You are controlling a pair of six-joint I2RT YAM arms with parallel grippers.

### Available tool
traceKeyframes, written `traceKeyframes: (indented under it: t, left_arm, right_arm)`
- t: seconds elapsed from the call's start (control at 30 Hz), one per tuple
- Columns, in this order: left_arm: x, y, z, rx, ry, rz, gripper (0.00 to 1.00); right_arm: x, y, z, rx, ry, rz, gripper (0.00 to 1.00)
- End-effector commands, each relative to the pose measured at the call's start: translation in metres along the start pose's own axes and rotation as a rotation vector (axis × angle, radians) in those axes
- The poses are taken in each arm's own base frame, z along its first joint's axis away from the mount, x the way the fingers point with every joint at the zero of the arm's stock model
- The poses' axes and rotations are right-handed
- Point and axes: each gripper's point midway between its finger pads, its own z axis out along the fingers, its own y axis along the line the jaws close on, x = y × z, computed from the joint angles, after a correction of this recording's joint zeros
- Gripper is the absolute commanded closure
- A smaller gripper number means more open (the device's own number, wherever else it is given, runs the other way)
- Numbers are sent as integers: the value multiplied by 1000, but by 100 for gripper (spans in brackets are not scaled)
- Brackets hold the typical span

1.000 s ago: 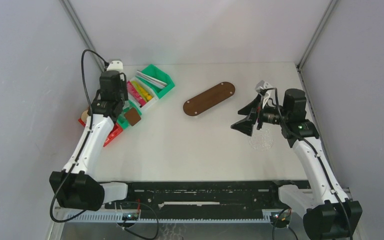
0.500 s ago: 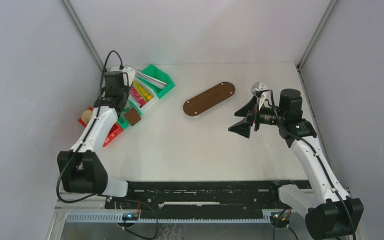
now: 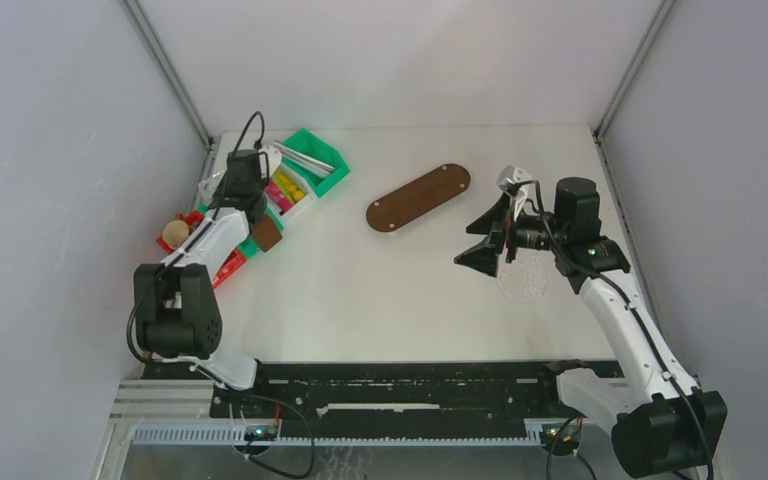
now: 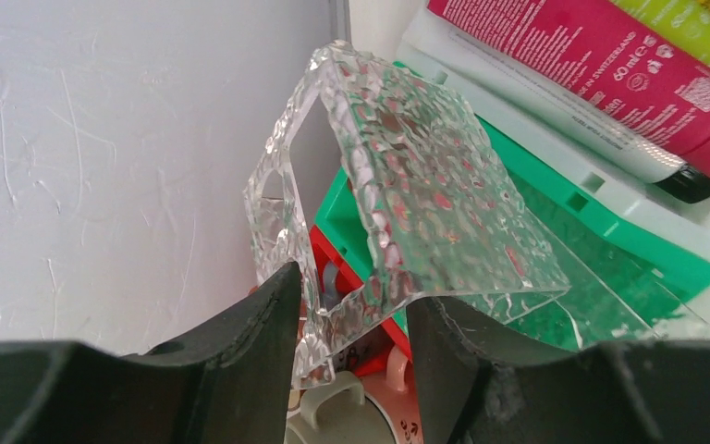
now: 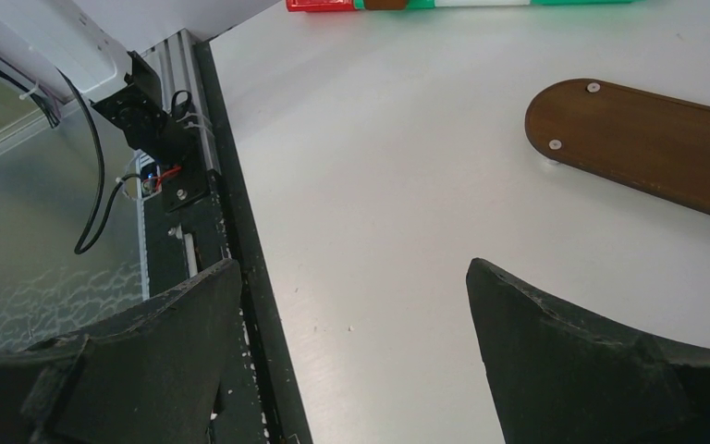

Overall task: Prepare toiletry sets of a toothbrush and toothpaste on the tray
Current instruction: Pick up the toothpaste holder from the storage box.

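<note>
Left wrist view alone shows left pincer (image 4: 351,307) closing on a clear cup (image 4: 425,176)

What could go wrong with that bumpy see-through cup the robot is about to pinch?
The left gripper is about to pinch the clear cup by one wall only, and the cup is tilted, so it might twist or slip out. The green bin and pink tube sit close by, so a swing could knock them. The tray is across the table, a long carry.
</note>
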Motion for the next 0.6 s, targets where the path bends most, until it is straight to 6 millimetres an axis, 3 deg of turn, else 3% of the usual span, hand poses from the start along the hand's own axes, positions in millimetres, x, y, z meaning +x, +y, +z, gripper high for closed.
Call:
traceKeyframes:
  t: [0.0, 0.13, 0.3, 0.43, 0.57]
  left_arm:
    - [-4, 10, 11, -84, -33, 13, 51]
    - [-5, 12, 14, -111, -38, 18, 53]
    - [-6, 17, 12, -137, -49, 4, 65]
    - [-10, 28, 3, -181, -76, -9, 87]
    - [-16, 36, -7, -229, -109, -8, 99]
  right_arm:
    - [-3, 0, 1, -5, -2, -41, 0]
    - [-2, 0, 2, -11, 2, -37, 0]
    - [-1, 0, 3, -18, 5, -34, 0]
    - [-1, 1, 3, -20, 3, -40, 0]
    - [-2, 2, 3, -21, 2, -42, 0]
